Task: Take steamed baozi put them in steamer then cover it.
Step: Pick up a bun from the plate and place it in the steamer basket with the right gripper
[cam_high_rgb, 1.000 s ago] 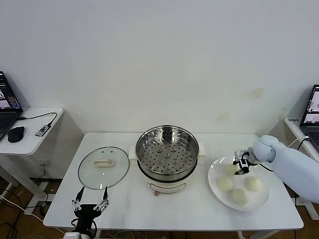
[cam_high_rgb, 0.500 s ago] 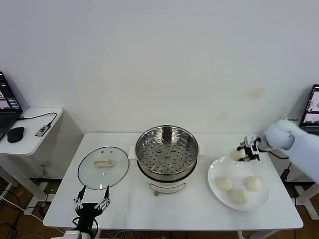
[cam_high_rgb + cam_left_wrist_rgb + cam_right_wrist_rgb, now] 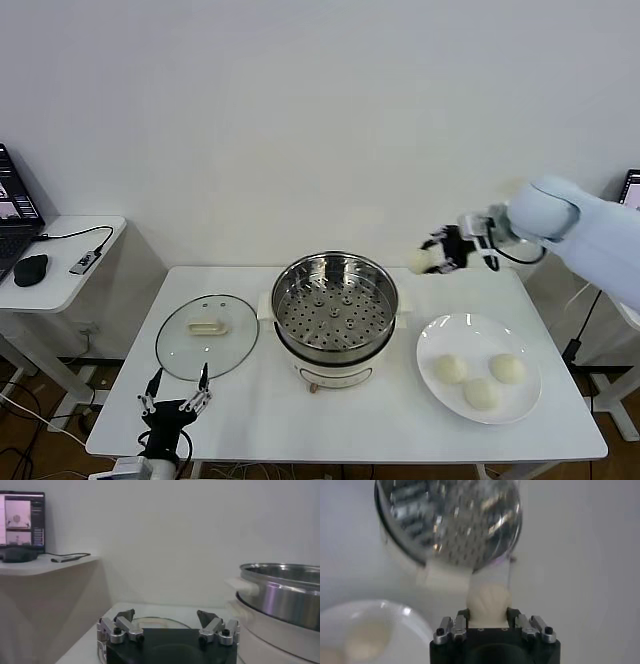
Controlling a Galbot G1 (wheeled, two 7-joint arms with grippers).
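My right gripper (image 3: 432,258) is shut on one cream-white baozi (image 3: 419,262) and holds it in the air just right of the steamer (image 3: 335,302), above the table's far edge. The right wrist view shows that baozi (image 3: 488,602) squeezed between the fingers, with the perforated steamer tray (image 3: 449,522) beyond it. Three more baozi (image 3: 480,378) lie on the white plate (image 3: 437,335). The glass cover (image 3: 208,335) with its cream handle lies flat on the table left of the steamer. My left gripper (image 3: 172,399) is held open, nearly level, well above the table's front left edge.
A white side table (image 3: 60,262) with a laptop, mouse and cable stands at the left. The wall runs close behind the table. A second laptop edge (image 3: 632,190) shows at the far right. The steamer's side (image 3: 280,597) fills the left wrist view beside the lid.
My right gripper has lifted a baozi off the plate and carried it up and left towards the steamer. Three baozi stay on the plate. The left gripper shifted slightly.
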